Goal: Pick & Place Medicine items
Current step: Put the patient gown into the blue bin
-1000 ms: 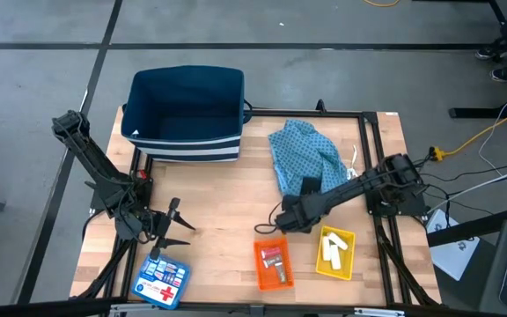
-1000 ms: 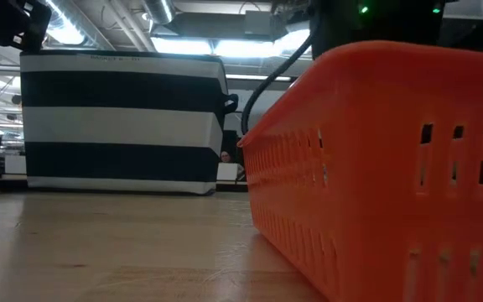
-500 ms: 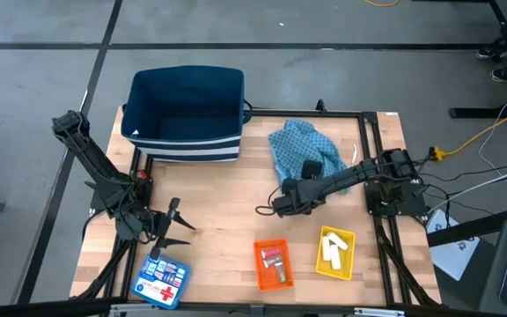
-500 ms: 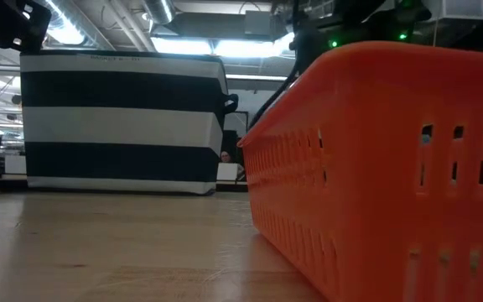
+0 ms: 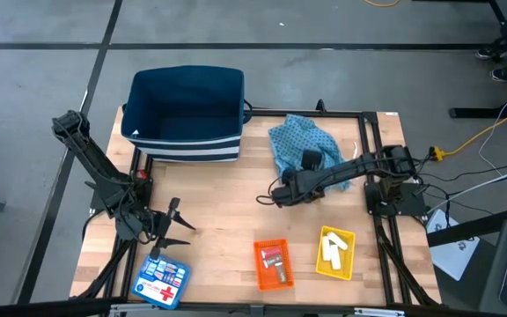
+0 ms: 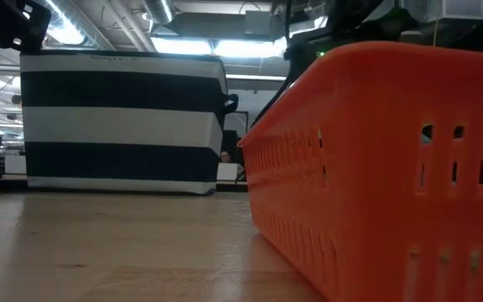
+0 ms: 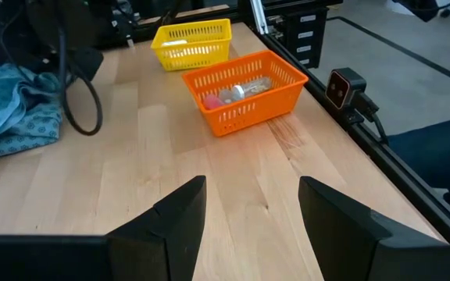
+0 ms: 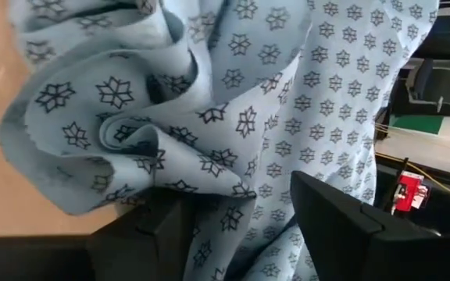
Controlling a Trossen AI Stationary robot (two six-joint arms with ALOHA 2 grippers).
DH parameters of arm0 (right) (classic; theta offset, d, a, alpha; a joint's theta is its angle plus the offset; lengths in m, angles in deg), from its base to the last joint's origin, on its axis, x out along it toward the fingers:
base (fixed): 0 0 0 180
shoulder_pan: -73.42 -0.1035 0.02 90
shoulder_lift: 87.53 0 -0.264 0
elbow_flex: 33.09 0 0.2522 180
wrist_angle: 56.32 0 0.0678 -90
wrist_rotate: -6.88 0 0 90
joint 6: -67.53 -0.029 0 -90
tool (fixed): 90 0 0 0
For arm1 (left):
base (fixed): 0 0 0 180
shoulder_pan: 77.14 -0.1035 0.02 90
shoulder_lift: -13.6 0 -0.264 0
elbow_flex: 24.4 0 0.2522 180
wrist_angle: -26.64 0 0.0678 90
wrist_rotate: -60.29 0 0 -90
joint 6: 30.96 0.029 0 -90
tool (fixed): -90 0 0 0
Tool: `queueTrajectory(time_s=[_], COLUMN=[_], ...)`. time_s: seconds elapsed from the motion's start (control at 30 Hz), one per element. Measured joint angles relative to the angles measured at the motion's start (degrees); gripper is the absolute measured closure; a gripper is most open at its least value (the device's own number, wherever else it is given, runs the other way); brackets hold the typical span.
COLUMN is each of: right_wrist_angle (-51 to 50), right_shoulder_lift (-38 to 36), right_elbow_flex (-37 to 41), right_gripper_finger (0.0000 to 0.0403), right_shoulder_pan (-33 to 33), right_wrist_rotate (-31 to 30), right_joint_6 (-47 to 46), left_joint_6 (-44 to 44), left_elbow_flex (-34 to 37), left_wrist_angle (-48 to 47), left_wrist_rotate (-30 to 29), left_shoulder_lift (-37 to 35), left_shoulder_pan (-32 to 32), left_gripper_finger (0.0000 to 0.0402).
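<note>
Three white sticks (image 5: 333, 249) lie in the yellow tray (image 5: 349, 264). Red and grey packets (image 5: 274, 260) lie in the orange tray (image 5: 262, 275), which also shows in the left wrist view (image 7: 244, 109) with the packets (image 7: 233, 94) inside. My right gripper (image 5: 307, 164) is open at the near edge of the blue patterned cloth (image 5: 297, 141); in its wrist view the gripper (image 8: 237, 204) has the crumpled cloth (image 8: 233, 117) right in front of it. My left gripper (image 5: 181, 226) waits open over bare wood at the near left, seen also in its own view (image 7: 252, 191). My right gripper stands open and tilted downward at the cloth's near edge, with a crumpled fold (image 8: 209, 187) lying just ahead of and between its fingers (image 8: 334, 218). I cannot tell whether the fingers touch the cloth. The cloth rests bunched on the table.
A navy bin with white stripes (image 5: 185, 114) stands at the far left and fills the low view's left (image 6: 120, 117). A flat blue box with a red cross (image 5: 161, 283) lies at the near left corner. The orange tray's wall (image 6: 384, 168) blocks the low view's right. Bare wood (image 5: 218, 194) spans the middle.
My right gripper has moved from over bare wood toward the far edge, up to the near side of the blue patterned cloth. The trays and their contents have stayed in place.
</note>
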Motion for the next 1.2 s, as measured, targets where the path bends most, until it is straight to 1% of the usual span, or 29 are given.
queueTrajectory(time_s=[0.17, 0.27, 0.4, 0.5, 0.57, 0.73, 0.83, 0.9, 1.0, 1.13, 1.2], right_wrist_angle=[0.2, 1.3, 6.0, 11.0, 13.4, 17.3, 21.2, 23.8, 26.5, 27.1, 27.4], right_shoulder_lift=[-0.4, -0.4, -0.4, -0.4, -0.4, -0.4, -0.4, -0.9, -1.4, -1.4, -1.4], right_elbow_flex=[0.0, 0.0, 0.0, 0.0, 0.0, 1.3, 4.4, 6.7, 8.7, 8.8, 8.8], right_gripper_finger=[0.0161, 0.0143, 0.0127, 0.0121, 0.0119, 0.0118, 0.0118, 0.0118, 0.0118, 0.0121, 0.0131], right_shoulder_pan=[2.3, 4.2, 7.4, 10.0, 12.0, 17.8, 20.2, 21.4, 22.2, 22.5, 22.7], right_wrist_rotate=[-0.8, -1.2, -0.8, 1.1, 3.1, 14.5, 20.3, 21.7, 22.1, 24.1, 26.0], right_joint_6=[0.9, 3.0, 7.8, 12.6, 15.3, 17.7, 18.3, 19.3, 19.6, 19.6, 19.6], left_joint_6=[0.0, 0.0, 0.0, 0.0, 0.0, -0.6, -1.6, -2.3, -2.4, -2.4, -2.4], left_elbow_flex=[0.0, 0.0, 0.0, 0.0, 0.0, 0.0, 0.0, 0.0, 0.0, 0.0, 0.0], left_wrist_angle=[0.0, 0.0, 0.0, 0.0, -0.2, -0.9, -2.1, -2.2, -2.3, -2.1, -2.1], left_wrist_rotate=[0.0, 0.0, 0.0, 0.0, 0.0, 0.0, 0.0, 0.0, 0.0, 0.0, 0.0], left_shoulder_lift=[0.0, 0.0, 0.0, 0.0, 0.0, 0.0, 0.0, 0.0, 0.0, 0.0, 0.0], left_shoulder_pan=[0.0, 0.0, 0.0, 0.0, 0.0, 0.0, 0.0, 0.0, 0.0, 0.0, 0.0], left_gripper_finger=[0.0201, 0.0201, 0.0201, 0.0201, 0.0201, 0.0201, 0.0201, 0.0201, 0.0201, 0.0201, 0.0201])
